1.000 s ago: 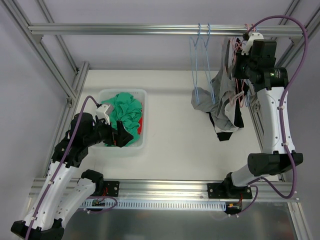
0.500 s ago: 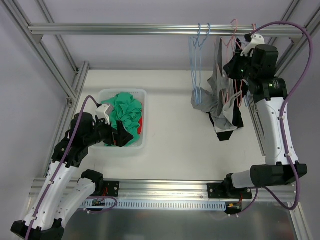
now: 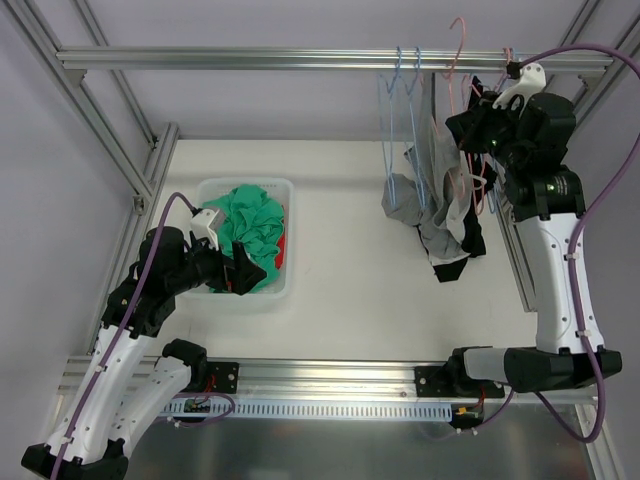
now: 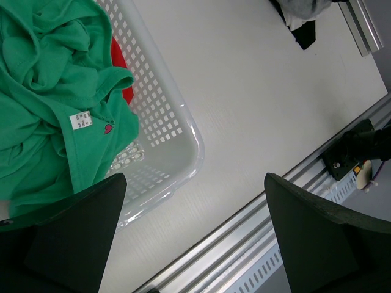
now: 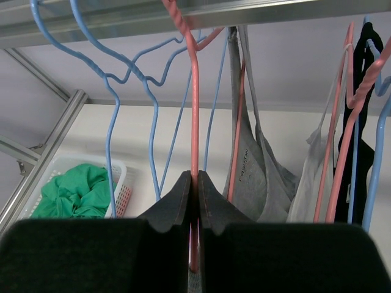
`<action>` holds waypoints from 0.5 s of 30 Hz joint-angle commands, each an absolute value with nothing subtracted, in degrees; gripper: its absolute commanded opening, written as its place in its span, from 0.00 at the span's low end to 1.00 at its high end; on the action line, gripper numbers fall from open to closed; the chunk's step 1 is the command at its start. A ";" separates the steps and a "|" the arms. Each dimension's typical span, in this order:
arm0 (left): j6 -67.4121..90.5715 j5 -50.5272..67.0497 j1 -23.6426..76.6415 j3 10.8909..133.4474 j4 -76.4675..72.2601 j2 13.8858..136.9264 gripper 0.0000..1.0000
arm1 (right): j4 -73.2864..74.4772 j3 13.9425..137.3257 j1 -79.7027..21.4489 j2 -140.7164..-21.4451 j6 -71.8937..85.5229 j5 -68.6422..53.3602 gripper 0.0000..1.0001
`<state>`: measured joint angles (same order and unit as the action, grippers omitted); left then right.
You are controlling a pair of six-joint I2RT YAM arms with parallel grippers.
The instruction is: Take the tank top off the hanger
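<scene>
Overhead, the right tool (image 3: pixel 468 128) is raised near the rail (image 3: pixel 250 58) at the far right of the frame, and it is closed tight on the straight wire stem of a pink hanger (image 5: pixel 194 91), with no gap to be seen between its fingers in the right wrist view. The hanger's hook is seen beyond the rail in the top view; whether it touches the rail cannot be told. The grey tank top (image 3: pixel 440 190) is hung just beside the held stem, its straps drawn up toward the rail and its body draped downward, with the lower folds bunched against a hanging dark garment (image 3: pixel 470 240). Whether its straps are carried by the held hanger cannot be told. Two blue hangers (image 3: pixel 400 110) are hooked on the rail to the left of the tank top, and more pink and blue wires are crowded at its right. Well apart, at the near left, the left tool (image 4: pixel 194 177) is held wide open with nothing in it, above the near corner of a white perforated basket (image 4: pixel 165 116). A crumpled green garment (image 4: pixel 49 91) is piled in the basket, and a bit of red cloth (image 4: pixel 122 67) is tucked beside it.
</scene>
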<state>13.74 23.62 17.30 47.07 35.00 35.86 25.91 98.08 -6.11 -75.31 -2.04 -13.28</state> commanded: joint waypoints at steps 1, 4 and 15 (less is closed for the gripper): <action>13.01 24.52 17.75 46.67 33.58 35.33 0.99 | 18.20 96.51 -6.24 -70.58 -0.35 -15.38 0.00; 13.01 24.52 17.75 46.67 33.57 35.33 0.99 | 16.35 92.56 -6.07 -66.72 -0.18 -14.77 0.00; 13.01 24.52 17.75 46.67 33.57 34.89 0.99 | 12.04 84.03 -5.01 -56.61 5.45 -16.35 0.00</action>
<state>13.74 23.62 17.30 47.07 34.98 35.68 18.55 84.49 -5.43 -58.94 2.98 -14.68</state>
